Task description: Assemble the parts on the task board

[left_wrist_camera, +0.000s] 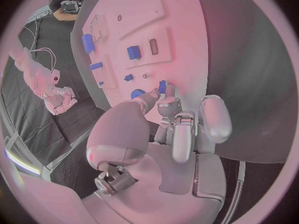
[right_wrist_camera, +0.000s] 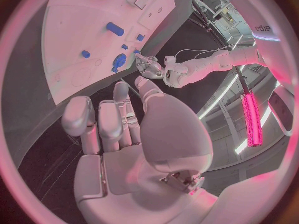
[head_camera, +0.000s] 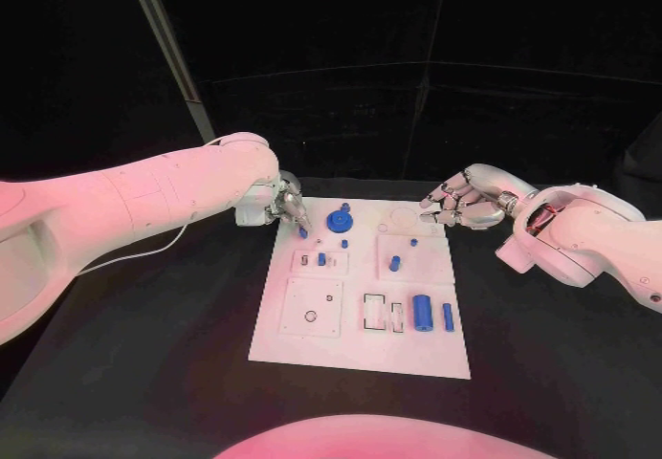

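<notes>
Task board [head_camera: 362,359] flat in the middle of the worktop [head_camera: 138,382]. Left hand [head_camera: 283,206] at the board's far left corner, pinching a small peg [head_camera: 302,231] just over the board surface. Round disc part [head_camera: 340,222] just right of that peg, near the far edge. Right hand [head_camera: 462,204] off the board's far right corner, fingers curled, apart from the board. Two short pegs [head_camera: 321,259] mid-board on the left, another [head_camera: 395,263] to their right. Two cylinders [head_camera: 422,310] lying side by side nearer the robot, on the board's right half.
</notes>
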Available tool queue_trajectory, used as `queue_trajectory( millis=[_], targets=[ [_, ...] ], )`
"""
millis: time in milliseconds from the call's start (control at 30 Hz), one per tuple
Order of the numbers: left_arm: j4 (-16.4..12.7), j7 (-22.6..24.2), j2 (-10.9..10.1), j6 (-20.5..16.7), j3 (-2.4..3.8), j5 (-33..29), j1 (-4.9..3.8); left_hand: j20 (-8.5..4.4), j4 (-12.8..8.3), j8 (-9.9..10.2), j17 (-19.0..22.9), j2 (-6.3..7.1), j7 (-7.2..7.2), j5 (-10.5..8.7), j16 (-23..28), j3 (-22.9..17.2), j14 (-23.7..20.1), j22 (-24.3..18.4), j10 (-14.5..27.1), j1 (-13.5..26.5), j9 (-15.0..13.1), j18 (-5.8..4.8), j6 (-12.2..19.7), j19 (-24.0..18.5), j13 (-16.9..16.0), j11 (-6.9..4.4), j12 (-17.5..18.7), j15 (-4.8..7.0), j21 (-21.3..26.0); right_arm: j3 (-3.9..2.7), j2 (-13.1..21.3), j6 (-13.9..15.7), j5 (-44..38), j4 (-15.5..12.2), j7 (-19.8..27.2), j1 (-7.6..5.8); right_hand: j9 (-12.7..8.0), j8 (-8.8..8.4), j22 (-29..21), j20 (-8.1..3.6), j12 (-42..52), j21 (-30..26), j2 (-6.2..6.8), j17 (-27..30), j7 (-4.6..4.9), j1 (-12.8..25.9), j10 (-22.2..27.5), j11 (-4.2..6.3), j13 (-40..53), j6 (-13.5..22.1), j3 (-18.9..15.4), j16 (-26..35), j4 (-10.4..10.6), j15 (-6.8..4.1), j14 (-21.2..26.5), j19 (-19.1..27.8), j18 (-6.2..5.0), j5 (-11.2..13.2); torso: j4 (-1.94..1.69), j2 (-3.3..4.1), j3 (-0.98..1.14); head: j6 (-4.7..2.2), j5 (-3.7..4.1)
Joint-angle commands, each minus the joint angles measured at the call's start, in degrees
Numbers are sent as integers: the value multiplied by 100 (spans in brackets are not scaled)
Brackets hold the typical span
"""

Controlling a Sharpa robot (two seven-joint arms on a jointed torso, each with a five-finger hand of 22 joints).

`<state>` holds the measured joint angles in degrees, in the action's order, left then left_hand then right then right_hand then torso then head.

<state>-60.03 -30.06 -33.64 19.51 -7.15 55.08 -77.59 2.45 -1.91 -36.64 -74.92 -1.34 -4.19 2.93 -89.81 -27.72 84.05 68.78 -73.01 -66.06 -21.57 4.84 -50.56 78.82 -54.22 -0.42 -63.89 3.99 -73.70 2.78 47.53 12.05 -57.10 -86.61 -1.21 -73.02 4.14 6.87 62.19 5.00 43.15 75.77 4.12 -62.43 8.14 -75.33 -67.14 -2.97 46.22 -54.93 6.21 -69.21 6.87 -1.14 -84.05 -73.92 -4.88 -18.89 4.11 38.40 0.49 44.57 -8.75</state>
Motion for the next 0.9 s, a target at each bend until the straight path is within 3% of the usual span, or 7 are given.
queue_trajectory(
  millis=[33, 300, 633, 800, 900],
  targets=[
    [-159, 100, -90, -373, 2, -204, 0, 11, -750, -65, -1504, 75, 9, 77, -16, -819, 594, 29, -55, 55, -32, 18, 22, 35, -8, 5, -21, -16, -45, -3, -6, 43, -8, -1, 58, -10, -7, 35, -5, -4, -31, -31, 6, 5, 4, -9, 48, -1, -5, 41, 10, 17, 26, -23, -58, 34, -96, -35, -7, -4, 0, 0, -5],
    [-779, 312, -467, -922, 1, -176, 4, 2, -837, -180, -1508, 273, 16, 300, -19, -1046, 595, 118, -126, 87, -86, 1, -11, 82, -22, -8, -47, -8, -105, -3, 9, 46, -8, 7, 59, -10, -7, 37, -9, -4, -34, -34, 8, 7, 5, -9, 51, -2, -10, 42, 9, 21, 29, -23, -58, 35, -96, -37, -23, -6, 3, -7, -14],
    [-1614, 564, -1017, -1505, -5, 319, 53, -5, -869, -232, -1508, 413, 28, 410, -19, -1128, 595, 206, -201, 73, -103, -17, -76, 128, -42, -22, -69, 0, -169, -3, 36, 52, -7, 2, 56, -10, -7, 38, -10, -4, -40, -35, 8, 10, 5, -8, 55, -2, -17, 42, 9, 24, 32, -23, -57, 36, -96, -38, -32, -9, 6, 0, -29],
    [-2017, 637, -1256, -1845, -9, 554, 152, -10, -861, -241, -1508, 461, 36, 462, -19, -1162, 595, 252, -236, 75, -102, -27, -107, 155, -45, -31, -73, 7, -203, -3, 41, 55, -4, 4, 58, -10, -7, 38, -10, -4, -40, -35, 8, 10, 5, -8, 55, -2, -17, 42, 9, 24, 32, -23, -57, 36, -96, -38, -25, -1, 4, 8, -61],
    [-2224, 642, -1369, -2059, -12, 713, 254, -14, -855, -245, -1508, 485, 41, 489, -19, -1181, 595, 274, -255, 76, -101, -31, -121, 167, -50, -36, -76, 11, -219, -3, 48, 58, -1, 4, 63, -10, -7, 38, -10, -4, -40, -35, 8, 10, 5, -8, 55, -2, -17, 42, 9, 24, 32, -23, -57, 36, -96, -38, -31, 1, 2, 24, -66]
  ],
)
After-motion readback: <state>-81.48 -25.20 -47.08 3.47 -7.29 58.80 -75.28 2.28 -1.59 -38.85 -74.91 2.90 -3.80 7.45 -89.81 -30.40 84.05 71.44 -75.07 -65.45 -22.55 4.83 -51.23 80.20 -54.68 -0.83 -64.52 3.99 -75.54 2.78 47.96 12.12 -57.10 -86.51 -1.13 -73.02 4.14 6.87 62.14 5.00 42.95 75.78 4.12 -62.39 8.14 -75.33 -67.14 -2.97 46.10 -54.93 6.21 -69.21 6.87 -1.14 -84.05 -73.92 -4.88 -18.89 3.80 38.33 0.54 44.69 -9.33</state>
